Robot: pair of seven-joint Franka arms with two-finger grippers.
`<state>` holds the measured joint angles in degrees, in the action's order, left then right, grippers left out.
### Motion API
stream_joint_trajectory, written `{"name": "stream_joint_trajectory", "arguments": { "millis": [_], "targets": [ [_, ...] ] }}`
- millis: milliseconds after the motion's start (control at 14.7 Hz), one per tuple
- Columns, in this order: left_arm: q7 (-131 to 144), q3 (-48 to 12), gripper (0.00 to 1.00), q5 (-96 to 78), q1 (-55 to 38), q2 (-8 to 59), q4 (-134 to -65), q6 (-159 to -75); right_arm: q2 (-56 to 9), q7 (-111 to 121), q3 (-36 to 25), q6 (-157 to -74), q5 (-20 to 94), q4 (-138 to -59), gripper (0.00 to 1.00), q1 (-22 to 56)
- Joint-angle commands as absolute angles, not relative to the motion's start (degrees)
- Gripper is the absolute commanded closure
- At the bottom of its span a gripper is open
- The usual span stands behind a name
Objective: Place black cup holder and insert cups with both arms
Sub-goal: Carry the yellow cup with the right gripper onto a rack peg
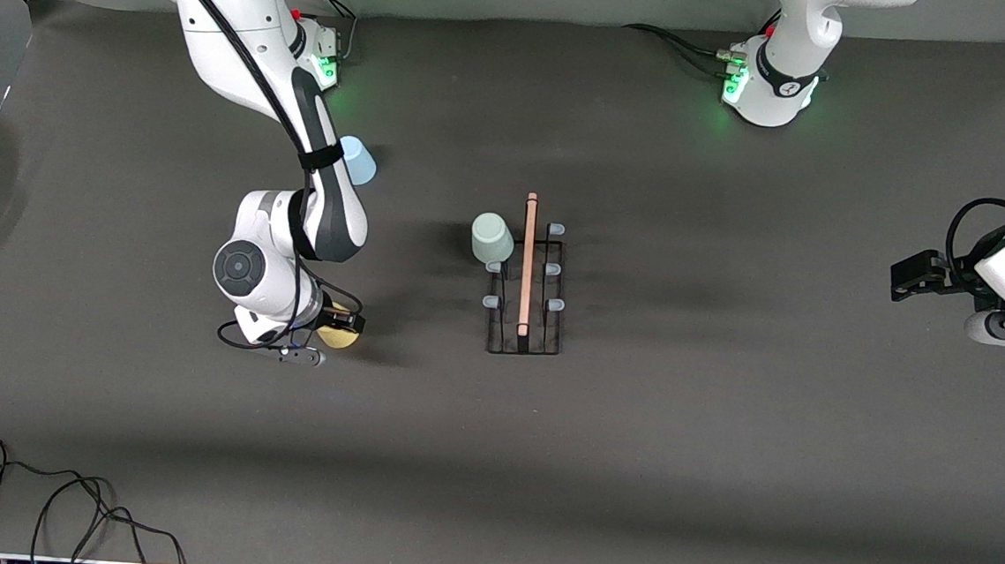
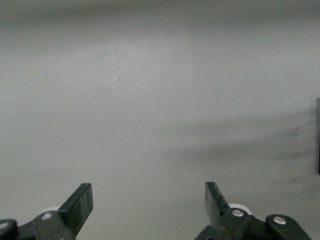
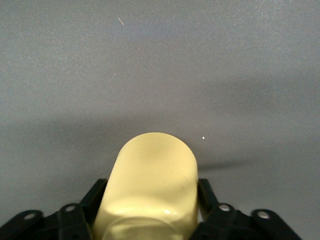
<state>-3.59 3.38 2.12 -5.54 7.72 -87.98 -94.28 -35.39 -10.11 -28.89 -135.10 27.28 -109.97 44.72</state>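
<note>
The black cup holder (image 1: 527,285) stands on the surface (image 1: 684,472) midway between the two arms. Its wooden handle (image 1: 528,262) runs along the near-far line of the front camera, so the prongs (image 1: 491,302) sit in a row on each side of it. The grey-green cup (image 1: 491,238) is already seated upside down on a prong on the side toward the right arm's end, at the end of that row farther from the front camera.

The right pincer (image 1: 333,321) is low at the surface, well apart from the rack, toward the right arm's end. Its jaws bracket the yellow cup (image 3: 150,187) on both flanks, and the right wrist view shows the fingers (image 3: 206,192) beside the cup's sides; the grip is just about to be taken. From this pincer the rack lies toward the left arm's end, so the carry runs across the handle's long axis and meets first the row of prongs that holds the grey-green cup. The right arm is judged the nearer arm for that row.

The light blue cup (image 1: 357,159) lies beside the right arm's forearm, farther from the front camera than the yellow cup.

The left pincer (image 1: 909,280) waits over the left arm's end of the surface, jaws spread wide and empty
</note>
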Motion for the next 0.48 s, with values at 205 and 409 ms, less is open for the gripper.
{"name": "stream_joint_trajectory", "arguments": {
  "millis": [205, 409],
  "targets": [
    [-2.9, 3.5, 0.00, 2.3, -5.7, 7.7, -87.7, -95.4, -28.2, -11.9, -29.5, -129.1, 29.3, -110.3, 1.00, 45.3],
    [-3.0, 3.5, 0.00, 2.2, -5.5, 7.8, -87.4, -96.5, -22.5, -18.0, -29.6, -125.4, 29.3, -109.3, 1.00, 45.4]
  ]
}}
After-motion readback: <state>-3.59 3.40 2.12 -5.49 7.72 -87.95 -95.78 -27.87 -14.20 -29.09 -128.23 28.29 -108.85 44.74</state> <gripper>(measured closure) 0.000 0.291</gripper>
